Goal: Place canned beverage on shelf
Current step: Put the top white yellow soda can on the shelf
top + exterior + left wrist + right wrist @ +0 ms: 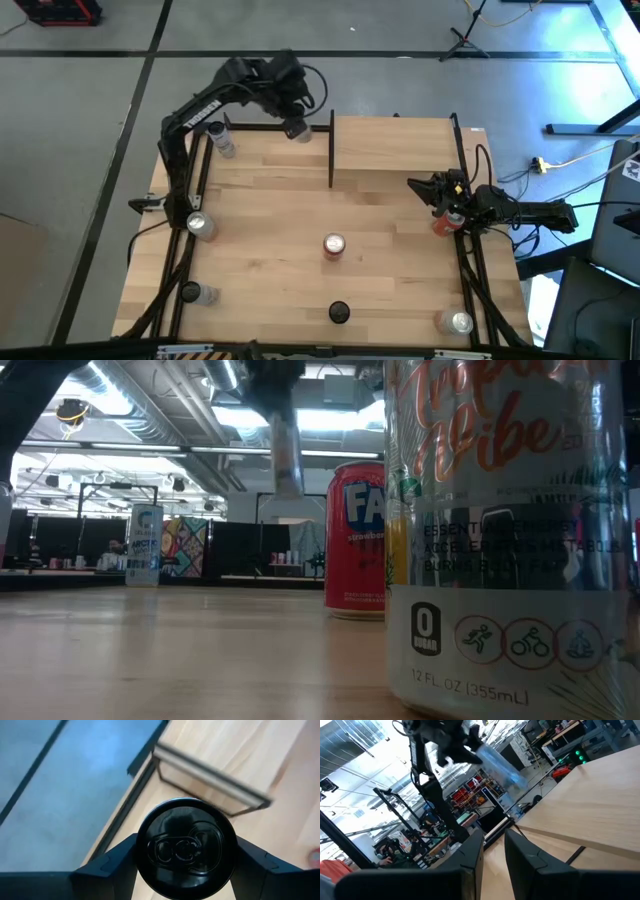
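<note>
While the left end effector (296,124) pinches a can (186,848) aloft beside the shelf (395,150), transport is judged underway; next: carry over panel, lower upright. Right end effector (448,207): pressed nearly together, empty, idle at the surface's (270,220) right edge.

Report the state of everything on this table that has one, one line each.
left tool: shut on the black-topped can.
black-topped can: upright, held in the air by the shelf's left end.
shelf: top bare, no can on it.
red can: upright, mid-table, untouched.
right tool: empty, waiting at the shelf's front right corner.
</note>
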Robot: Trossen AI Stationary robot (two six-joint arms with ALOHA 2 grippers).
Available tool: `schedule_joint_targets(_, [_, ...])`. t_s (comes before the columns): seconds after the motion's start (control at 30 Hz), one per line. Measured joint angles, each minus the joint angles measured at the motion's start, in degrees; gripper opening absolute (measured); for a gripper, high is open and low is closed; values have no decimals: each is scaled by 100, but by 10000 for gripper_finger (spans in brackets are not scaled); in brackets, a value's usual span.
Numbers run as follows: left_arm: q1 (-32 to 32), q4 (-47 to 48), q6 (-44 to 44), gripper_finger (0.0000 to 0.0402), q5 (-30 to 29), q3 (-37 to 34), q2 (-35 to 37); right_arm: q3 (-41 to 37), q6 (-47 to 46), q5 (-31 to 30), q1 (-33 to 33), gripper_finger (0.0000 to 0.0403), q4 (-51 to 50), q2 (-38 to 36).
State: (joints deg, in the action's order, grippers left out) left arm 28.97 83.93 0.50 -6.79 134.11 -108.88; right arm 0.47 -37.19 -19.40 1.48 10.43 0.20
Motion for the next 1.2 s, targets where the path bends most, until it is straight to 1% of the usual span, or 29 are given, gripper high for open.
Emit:
schedule_joint_targets(0.03, [-46, -12, 58, 225, 2, 98, 1, 0, 2, 60, 0, 69, -5, 1])
schedule_joint_targets(0.13, [-195, -316, 241, 225, 58, 91, 24, 0, 2, 105, 0, 69, -83, 3])
schedule_joint_targets(0.23, [-317, -269, 283, 225, 169, 71, -16, 0, 1, 143, 0, 69, -186, 3])
schedule_joint_targets(0.4, [-503, -824, 286, 225, -80, 82, -66, 0, 1, 248, 0, 69, -265, 3])
schedule_joint_targets(0.57, [-503, -1293, 357, 225, 227, 91, -13, 0, 0, 256, 0, 69, -297, 3])
schedule_joint_targets(0.73, [-527, -1725, 220, 225, 321, 89, -157, 0, 0, 256, 0, 69, -308, 3])
schedule_joint_targets(1.07, [-375, -1752, 84, 225, 326, 85, -544, 0, 0, 256, 0, 69, -470, 3])
schedule_joint_targets(1.2, [-315, -1768, 80, 225, 475, 85, -628, 0, 0, 253, 0, 69, -467, 4])
